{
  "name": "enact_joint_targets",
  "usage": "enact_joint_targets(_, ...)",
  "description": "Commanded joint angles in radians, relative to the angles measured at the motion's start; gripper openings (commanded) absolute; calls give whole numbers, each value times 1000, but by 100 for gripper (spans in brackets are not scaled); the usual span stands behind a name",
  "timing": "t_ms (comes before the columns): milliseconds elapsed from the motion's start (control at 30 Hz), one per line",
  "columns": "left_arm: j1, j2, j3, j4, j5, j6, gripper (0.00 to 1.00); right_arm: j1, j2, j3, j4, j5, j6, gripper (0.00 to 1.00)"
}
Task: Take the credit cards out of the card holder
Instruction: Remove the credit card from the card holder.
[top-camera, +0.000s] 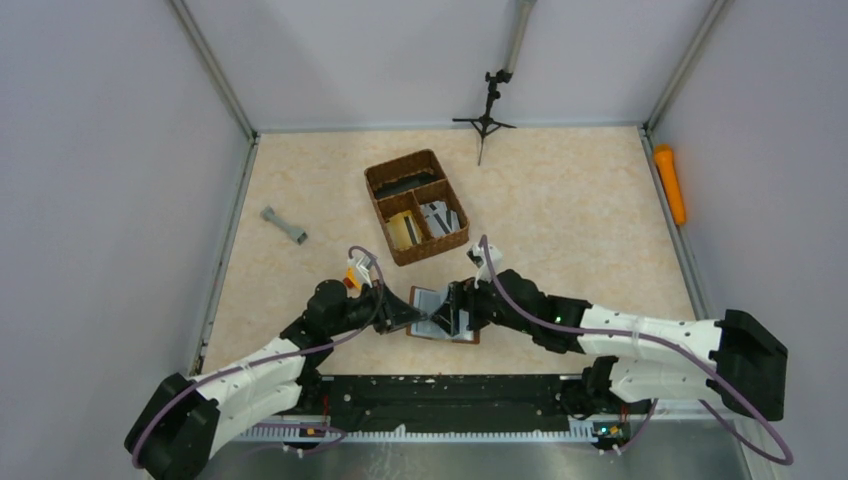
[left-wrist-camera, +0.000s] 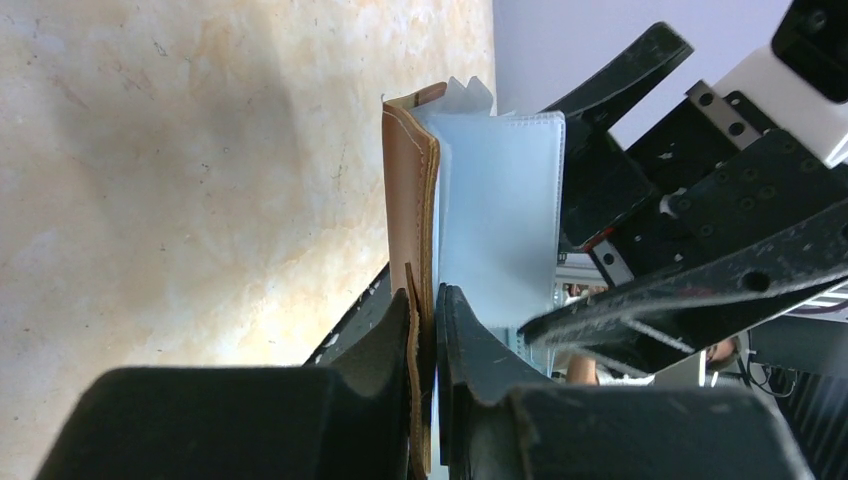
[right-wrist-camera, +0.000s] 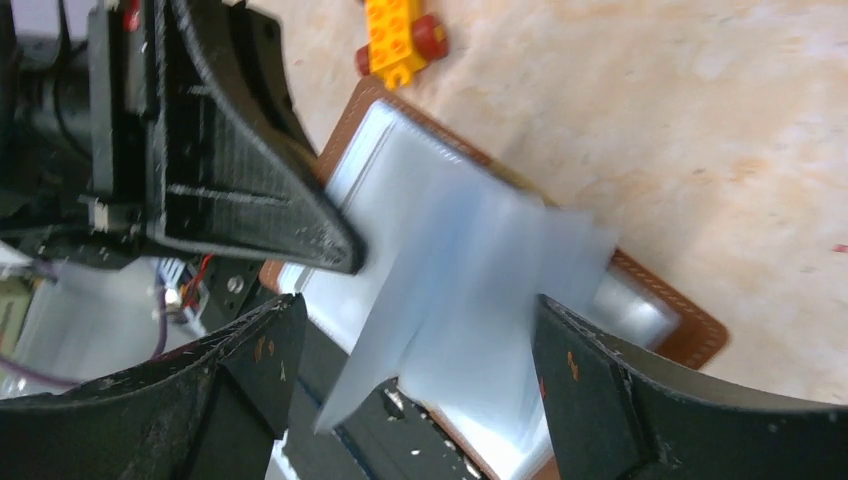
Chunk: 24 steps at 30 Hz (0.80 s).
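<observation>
Small brown leather card holder (top-camera: 447, 322) open, held above beige tabletop (top-camera: 560, 220), long axis left-right, left tool (left-wrist-camera: 432, 320) pinching its cover edge, right tool (right-wrist-camera: 415, 340) spread wide astride its pale leaves (right-wrist-camera: 480, 260)

Two arms of white shell links (top-camera: 255, 375) and black joints (top-camera: 325, 305) carry looping mauve cables (top-camera: 492, 272). The matte-black left hand (top-camera: 416, 312) and right hand (top-camera: 449, 318) have thick wedge fingers (right-wrist-camera: 620, 400), orange-flecked on the right; small screws (right-wrist-camera: 235, 285) stud both frames.

Marbled table (top-camera: 560, 200), basket (top-camera: 430, 248), card holder (top-camera: 426, 303), grey piece (top-camera: 284, 226), yellow toy (right-wrist-camera: 400, 40)
</observation>
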Motion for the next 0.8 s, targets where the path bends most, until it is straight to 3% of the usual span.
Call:
enact_joint_targets(0,-7,-8,17,77,1,2,4,12,-62,74,-175,213,19,83)
enact_joint_targets(167,-7,-42,17,36,-22,15,5,13,-140,65,-167,152,3,80)
enact_joint_targets(400,-9,-39,22,27,-15,11,4,119,-61,163,-182,194,-40,78)
enact_joint_targets(600,-11,-50,17,44,-4,-14,5,132,10,171,-130,140,-45,78)
enact_joint_targets(767,-10,-65,16,14,-17,-7,5,131,-43,190,-283,305,-1,78)
